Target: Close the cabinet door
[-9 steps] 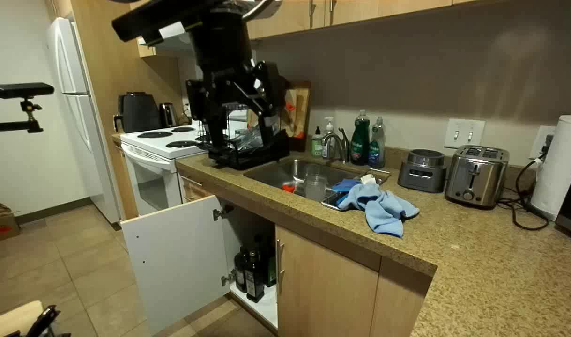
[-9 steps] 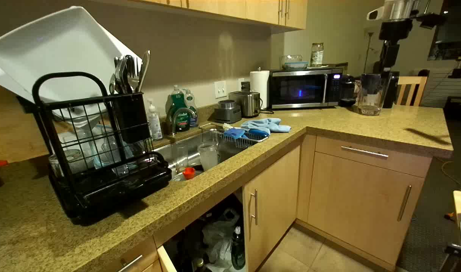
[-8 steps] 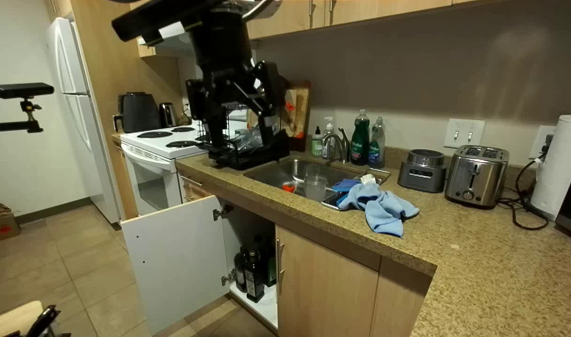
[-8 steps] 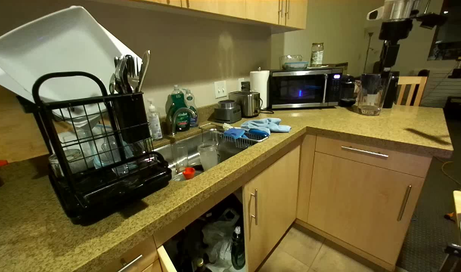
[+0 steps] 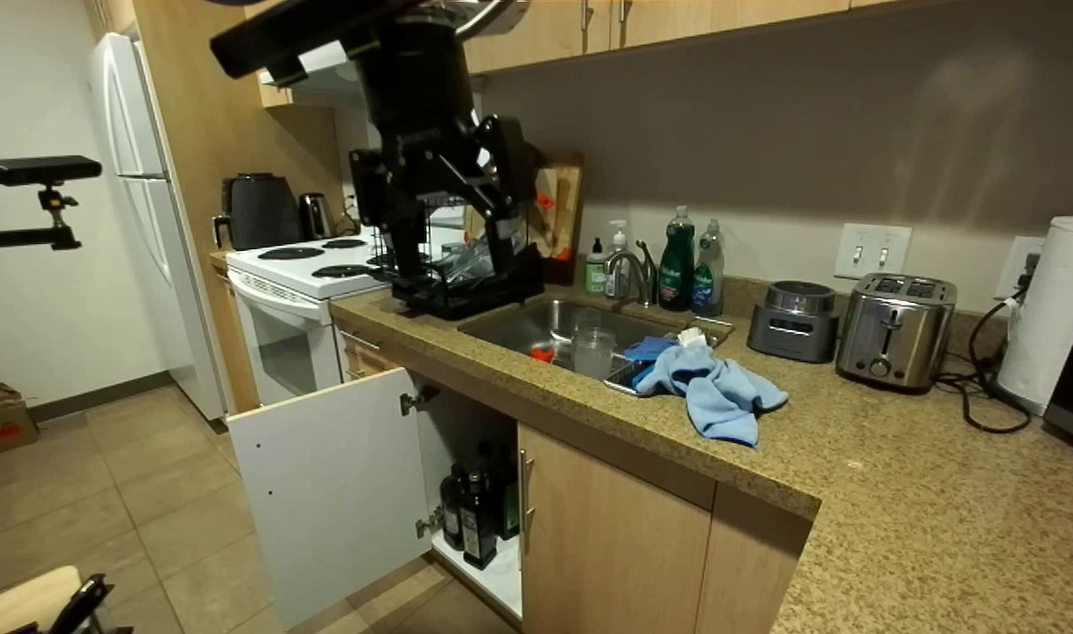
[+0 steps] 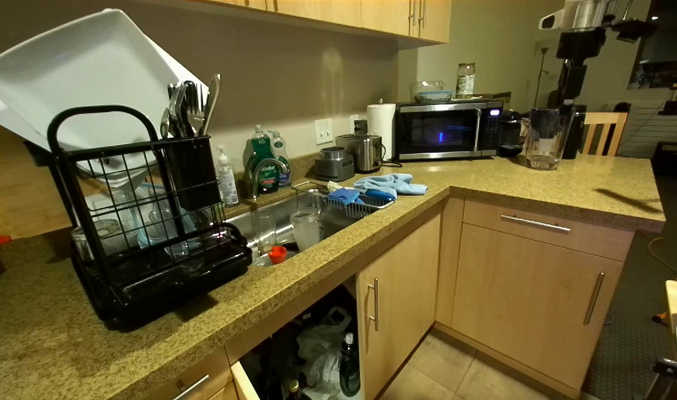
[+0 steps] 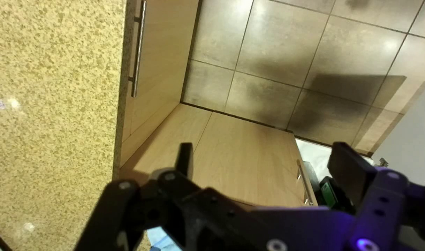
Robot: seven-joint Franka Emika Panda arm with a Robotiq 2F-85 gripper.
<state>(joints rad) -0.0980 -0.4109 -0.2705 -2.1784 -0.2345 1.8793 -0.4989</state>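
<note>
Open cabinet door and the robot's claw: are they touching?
Apart. In an exterior view, the speckled countertop shows between the claw and the open cabinet door lower down.

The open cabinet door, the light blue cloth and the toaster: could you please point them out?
Cabinet door (image 5: 335, 495), in an exterior view: its white inner face.
Light blue cloth (image 5: 716, 394), in an exterior view: its crumpled middle.
Toaster (image 5: 904, 343), in an exterior view: its metal face.

A light blue cloth (image 5: 723, 398) lies near a silver toaster (image 5: 910, 339).
</note>
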